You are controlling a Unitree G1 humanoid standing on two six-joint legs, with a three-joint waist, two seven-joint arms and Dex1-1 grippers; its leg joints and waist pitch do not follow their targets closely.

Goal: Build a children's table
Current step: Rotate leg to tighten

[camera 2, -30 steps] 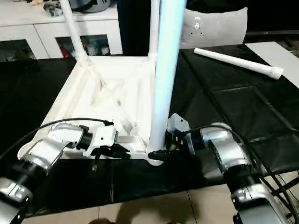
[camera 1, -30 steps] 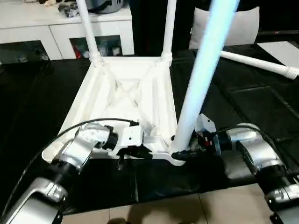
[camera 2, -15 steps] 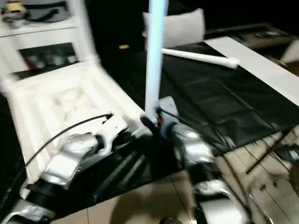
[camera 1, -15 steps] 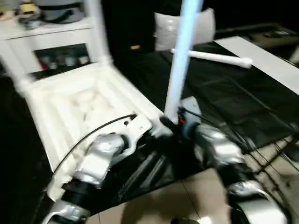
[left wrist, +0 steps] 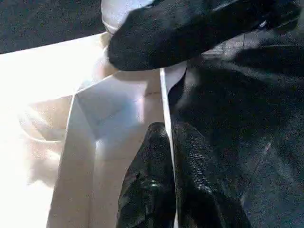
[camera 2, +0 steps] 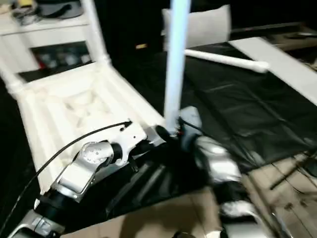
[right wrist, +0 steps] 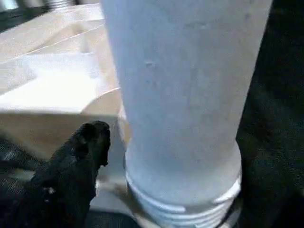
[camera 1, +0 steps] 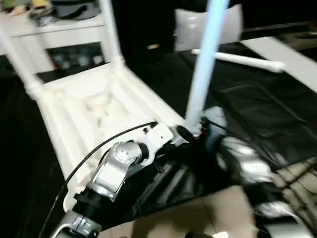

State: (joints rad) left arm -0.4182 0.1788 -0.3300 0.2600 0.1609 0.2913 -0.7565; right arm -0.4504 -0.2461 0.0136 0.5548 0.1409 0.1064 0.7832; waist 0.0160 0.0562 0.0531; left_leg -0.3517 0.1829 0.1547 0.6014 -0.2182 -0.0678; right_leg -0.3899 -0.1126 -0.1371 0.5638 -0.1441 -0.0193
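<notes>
The small white plastic children's table (camera 1: pixel 94 106) lay upside down on the black-covered table (camera 1: pixel 257 99), its ribbed underside facing up. Two round white legs stood in its far corner sockets, and a third long tapered white leg (camera 1: pixel 205 64) stood upright in the near corner socket. A fourth white leg (camera 1: pixel 237 58) lay loose on the black cover, well apart from the rest.

The left pincer (left wrist: pixel 166 156) was clenched on the thin white rim of the upturned top, one black finger on each side of the wall. The right pincer (right wrist: pixel 118 142) sat at the foot of the upright leg, beside its threaded collar; one black finger (right wrist: pixel 80 156) showed just beside the leg, and the pincer was opening.

The moulded plastic looked light, stiff and smooth, so it would probably slide on the cover unless braced. The rim seemed a fair place to steady the top. A leg would likely be best taken low, near the collar, since a high hold could lever it over.

No brand, label or readable writing was visible.
</notes>
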